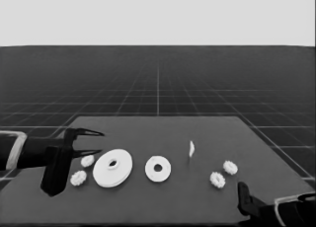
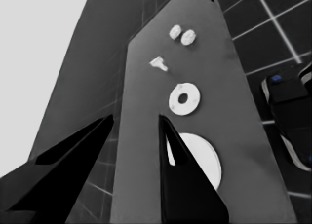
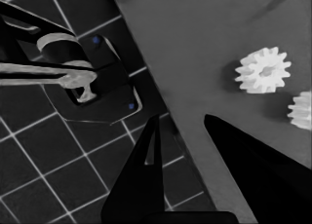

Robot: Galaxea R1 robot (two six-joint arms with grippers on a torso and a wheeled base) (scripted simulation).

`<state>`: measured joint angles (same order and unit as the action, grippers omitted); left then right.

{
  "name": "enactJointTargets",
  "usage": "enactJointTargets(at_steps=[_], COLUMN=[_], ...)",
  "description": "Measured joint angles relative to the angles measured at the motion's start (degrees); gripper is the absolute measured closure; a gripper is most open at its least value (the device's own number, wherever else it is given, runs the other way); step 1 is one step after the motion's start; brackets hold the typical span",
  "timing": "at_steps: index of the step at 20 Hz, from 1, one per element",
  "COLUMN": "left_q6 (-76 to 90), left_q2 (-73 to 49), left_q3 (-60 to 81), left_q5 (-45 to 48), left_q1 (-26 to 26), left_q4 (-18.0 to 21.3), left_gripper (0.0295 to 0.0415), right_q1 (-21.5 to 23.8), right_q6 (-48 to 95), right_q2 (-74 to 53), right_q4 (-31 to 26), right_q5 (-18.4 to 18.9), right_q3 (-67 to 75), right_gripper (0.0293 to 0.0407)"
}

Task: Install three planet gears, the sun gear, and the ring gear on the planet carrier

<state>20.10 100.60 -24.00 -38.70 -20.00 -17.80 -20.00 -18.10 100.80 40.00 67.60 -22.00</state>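
Fingers of left gripper [image 1: 95, 142] spread, empty, parked over desk [image 1: 197, 197] left end. Right gripper [image 3: 183, 124] spread too, idle at near right corner. Larger round part [image 1: 112, 168] beside smaller round part [image 1: 158, 169]; two gears [image 1: 83, 170] left, two gears [image 1: 223, 173] right, thin white piece [image 1: 191, 148] between.

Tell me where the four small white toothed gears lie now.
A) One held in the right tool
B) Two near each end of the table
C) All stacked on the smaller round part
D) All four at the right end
B: two small white toothed gears lie beside the larger white round part, two near the right end.
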Motion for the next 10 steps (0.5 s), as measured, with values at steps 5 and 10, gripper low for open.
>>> enactJointTargets(at_steps=[5,10], left_q6=[-27.67,-57.22], left_q2=[-0.94,25.34], left_q3=[-9.15,-60.55], left_q5=[-17.24,-41.98], left_q1=[13.79,18.54], left_q4=[-15.50,9.60], left_gripper=[0.0320,0.0325], right_q1=[-0.64,-0.34], right_q6=[0.02,0.00], right_q2=[0.09,0.00], right_q4=[-0.54,-0.06], right_q5=[-0.14,0.00], right_q3=[0.20,-0.14], right_gripper=[0.0320,0.0315])
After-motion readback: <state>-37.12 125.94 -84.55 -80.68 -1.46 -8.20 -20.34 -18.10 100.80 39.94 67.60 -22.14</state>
